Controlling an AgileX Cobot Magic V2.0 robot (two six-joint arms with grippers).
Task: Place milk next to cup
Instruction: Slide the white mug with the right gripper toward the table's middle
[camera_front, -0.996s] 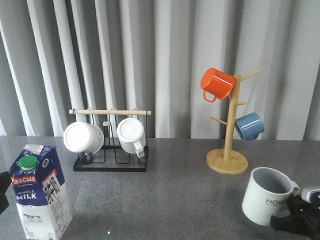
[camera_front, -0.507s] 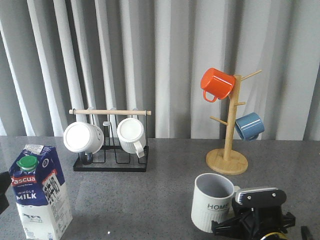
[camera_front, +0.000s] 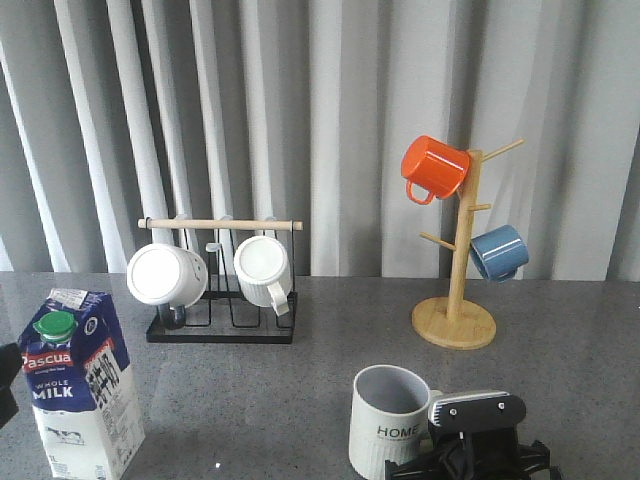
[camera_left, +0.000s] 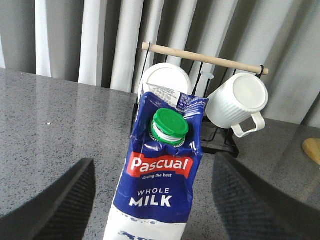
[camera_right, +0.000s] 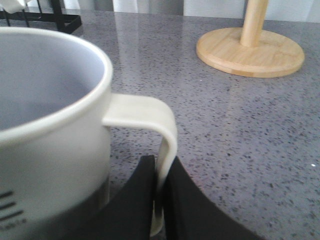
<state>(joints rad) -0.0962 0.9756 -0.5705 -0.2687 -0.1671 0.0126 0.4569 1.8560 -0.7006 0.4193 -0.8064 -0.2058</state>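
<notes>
Between the right fingers (camera_right: 159, 200) sits the cup's handle (camera_right: 152, 130), pinched tight; the cup (camera_front: 392, 422) stands upright near the front middle of the tabletop (camera_front: 330, 370). Either side of the milk (camera_left: 162, 175) the left fingers (camera_left: 150, 200) are spread wide, holding nothing and not touching the carton. The milk (camera_front: 80, 385) stands upright at the front left, well apart from the cup. I judge the carton stiff enough but squashable, top-heavy if full, and smooth-sided; a hold across the flat sides below the green cap (camera_left: 170, 125) looks safest. Bare tabletop lies between carton and cup, leaving room to slide or carry it across. A mug rack (camera_front: 222, 300) stands behind, and a mug tree (camera_front: 455, 300) further right, both clear of that path.
</notes>
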